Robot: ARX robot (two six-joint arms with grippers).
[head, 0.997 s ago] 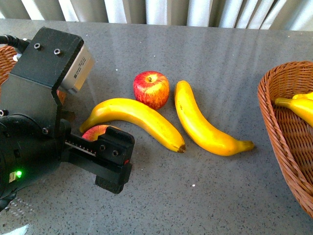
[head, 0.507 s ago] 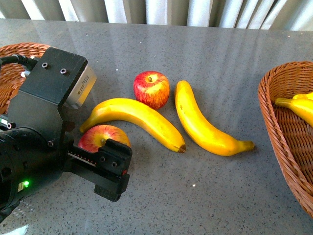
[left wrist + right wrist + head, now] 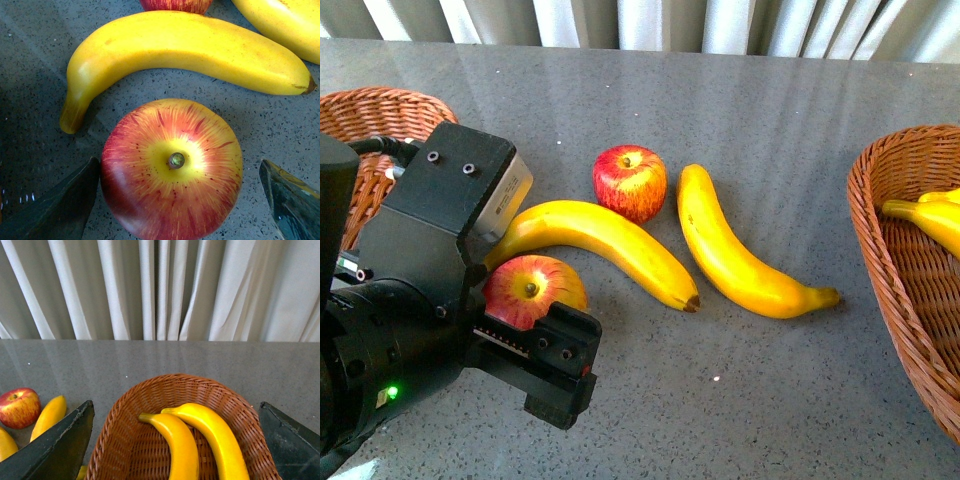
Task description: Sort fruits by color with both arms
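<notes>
Two bananas [image 3: 215, 440] are being carried in the wicker basket [image 3: 115, 440] at the right edge of the front view. The right end effector [image 3: 176, 404] is being held above it, wide open and gripping nothing. A second basket [image 3: 380, 105] is being shown at the upper left, its contents hidden. At the lower left, the near apple [image 3: 532, 290] is being straddled on the tabletop [image 3: 770, 400] by the left end effector [image 3: 178, 161], open and unclosed. The far apple [image 3: 630, 182] and two loose bananas [image 3: 605, 240] are lying centrally.
</notes>
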